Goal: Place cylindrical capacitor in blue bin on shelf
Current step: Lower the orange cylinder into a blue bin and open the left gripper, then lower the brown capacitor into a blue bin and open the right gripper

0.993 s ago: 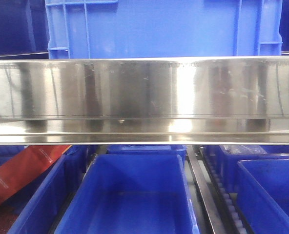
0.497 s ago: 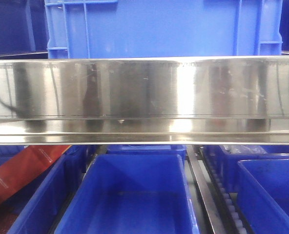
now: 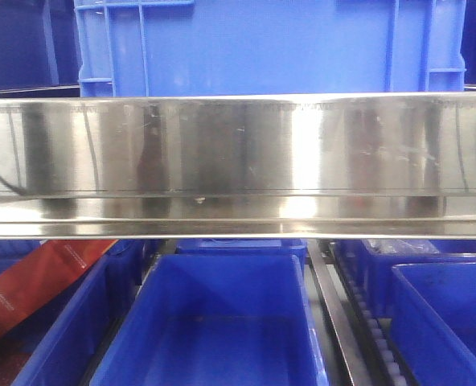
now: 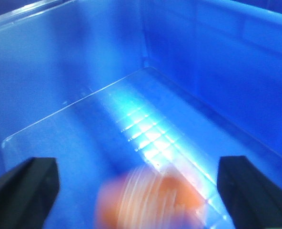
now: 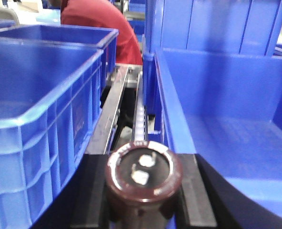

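Your right tool (image 5: 143, 191) is closed on the capacitor (image 5: 142, 174) — brown can upright, two terminals facing the camera, black pads tight on both sides. It sits in line with the near rim of the open blue bin (image 5: 226, 90) on its right, not clearly over the bin floor. Let go here and I judge it could strike that rim or drop into the roller track (image 5: 140, 119) between that bin and the left-hand bin (image 5: 45, 95). A round can may also roll once it lands. Something red (image 5: 103, 24) is close behind the bins, so keep any reach short.

Your left tool (image 4: 138, 186) is wide open and grips nothing, down inside a second bin (image 4: 217, 67). A blurred orange shape (image 4: 150, 198) shows between its fingers, too smeared to name.

The front view gives you only the shelf (image 3: 238, 153) rail and bins, neither arm — only the wrist views show what each tool has.
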`<state>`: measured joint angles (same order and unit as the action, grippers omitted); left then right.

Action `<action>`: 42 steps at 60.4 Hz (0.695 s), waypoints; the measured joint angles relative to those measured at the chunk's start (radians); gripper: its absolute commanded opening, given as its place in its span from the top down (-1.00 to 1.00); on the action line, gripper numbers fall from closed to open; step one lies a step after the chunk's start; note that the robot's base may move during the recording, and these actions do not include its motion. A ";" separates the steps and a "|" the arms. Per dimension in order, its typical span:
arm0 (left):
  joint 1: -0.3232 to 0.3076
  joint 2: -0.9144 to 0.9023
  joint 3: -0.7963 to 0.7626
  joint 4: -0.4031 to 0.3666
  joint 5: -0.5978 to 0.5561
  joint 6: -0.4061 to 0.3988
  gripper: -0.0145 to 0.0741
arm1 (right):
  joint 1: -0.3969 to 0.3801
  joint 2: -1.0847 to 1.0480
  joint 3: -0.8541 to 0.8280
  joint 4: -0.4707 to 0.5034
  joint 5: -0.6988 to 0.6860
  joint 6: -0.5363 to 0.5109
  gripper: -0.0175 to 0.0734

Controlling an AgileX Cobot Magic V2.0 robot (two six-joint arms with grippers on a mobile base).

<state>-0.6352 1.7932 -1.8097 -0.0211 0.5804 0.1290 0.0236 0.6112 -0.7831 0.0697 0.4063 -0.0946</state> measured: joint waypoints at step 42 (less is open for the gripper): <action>0.158 -0.602 0.356 -0.048 0.249 0.002 0.92 | 0.046 0.006 -0.046 0.010 0.022 0.000 0.95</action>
<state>-0.4775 1.1916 -1.4534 -0.0695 0.8295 0.1311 0.0700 0.6173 -0.8290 0.0793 0.4285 -0.0946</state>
